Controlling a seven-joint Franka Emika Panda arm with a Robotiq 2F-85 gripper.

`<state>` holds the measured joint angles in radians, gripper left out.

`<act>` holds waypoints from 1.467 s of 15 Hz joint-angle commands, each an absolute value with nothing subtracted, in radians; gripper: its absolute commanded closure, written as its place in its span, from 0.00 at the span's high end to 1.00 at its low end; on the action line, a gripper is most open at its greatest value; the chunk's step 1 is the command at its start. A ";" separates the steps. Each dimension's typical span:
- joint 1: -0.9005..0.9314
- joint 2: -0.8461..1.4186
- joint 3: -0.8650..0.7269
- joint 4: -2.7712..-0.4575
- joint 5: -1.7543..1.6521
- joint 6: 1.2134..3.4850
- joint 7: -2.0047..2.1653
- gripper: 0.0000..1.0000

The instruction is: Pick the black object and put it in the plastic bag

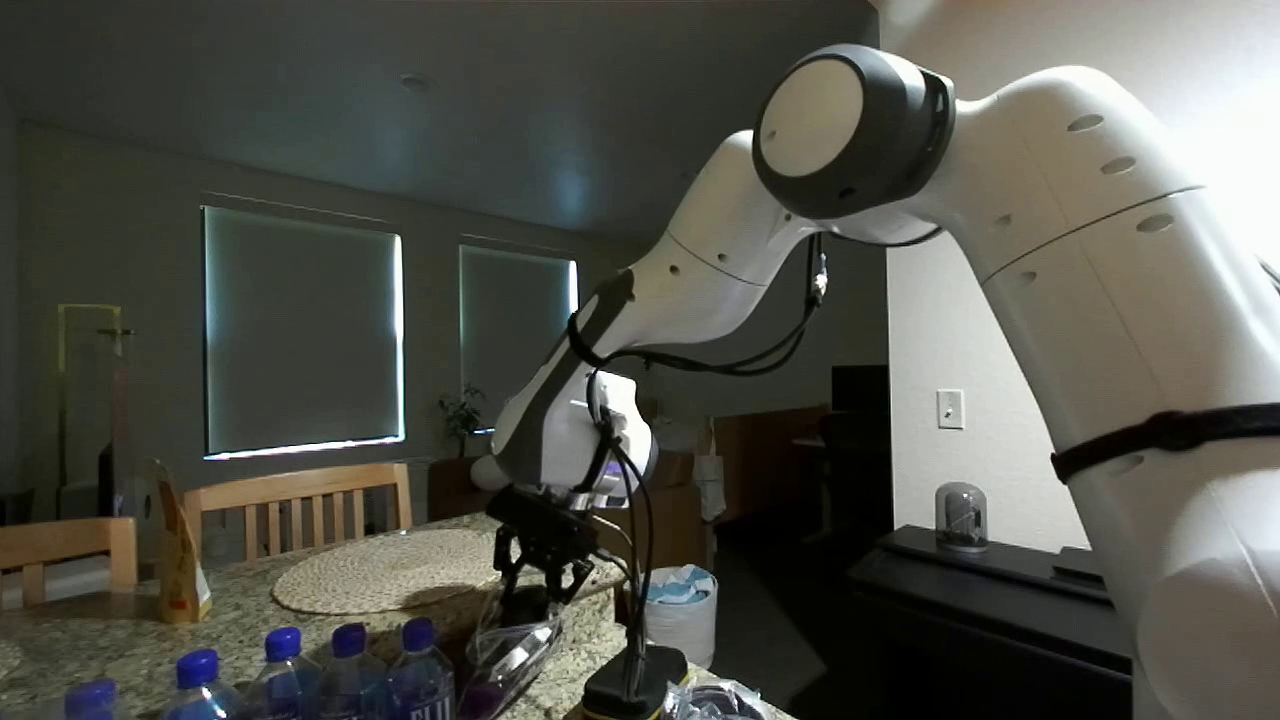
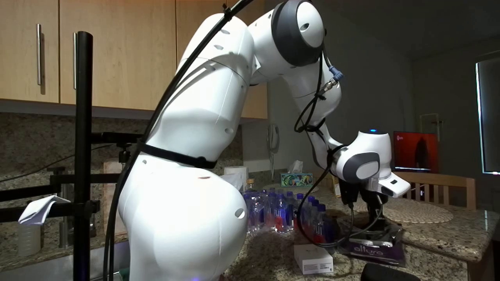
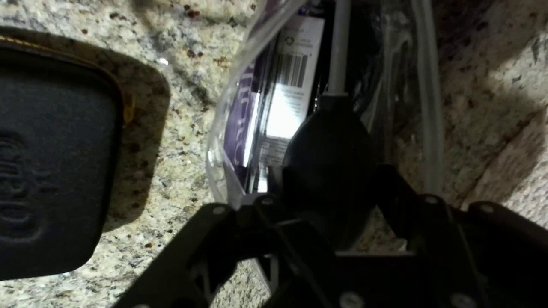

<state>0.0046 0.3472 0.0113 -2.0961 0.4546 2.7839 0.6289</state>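
The black object [image 3: 329, 137] is a rounded bulb with a thin pale nozzle pointing away from the wrist. My gripper [image 3: 332, 182] has its fingers on both sides of the bulb; the dark fingertips blend with it. The clear plastic bag [image 3: 237, 124] with purple print lies beyond and around the bulb's nozzle end; a package with a barcode label shows there. In an exterior view the gripper [image 1: 540, 578] has its fingers around the black object [image 1: 527, 606] at the top of the plastic bag [image 1: 515, 655]. The bag [image 2: 375, 249] also shows in an exterior view, with the gripper above it.
A black case [image 3: 55, 162] with raised lettering lies beside the bag. Several blue-capped bottles [image 1: 348, 670] stand close by. A white box [image 2: 313, 259] sits beside the bag. A round woven mat [image 1: 395, 570] lies on the raised counter behind.
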 commanded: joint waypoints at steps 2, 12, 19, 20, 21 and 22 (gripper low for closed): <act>0.014 0.278 0.008 -2.143 0.444 2.756 0.604 0.86; 0.020 0.214 0.011 -2.171 0.440 2.724 0.597 1.00; 0.035 0.141 0.009 -2.214 0.392 2.675 0.598 1.00; 0.030 0.126 0.014 -2.211 0.384 2.615 0.579 1.00; 0.018 0.106 0.032 -2.206 0.408 2.544 0.518 1.00; 0.019 0.084 0.028 -2.208 0.396 2.485 0.497 1.00</act>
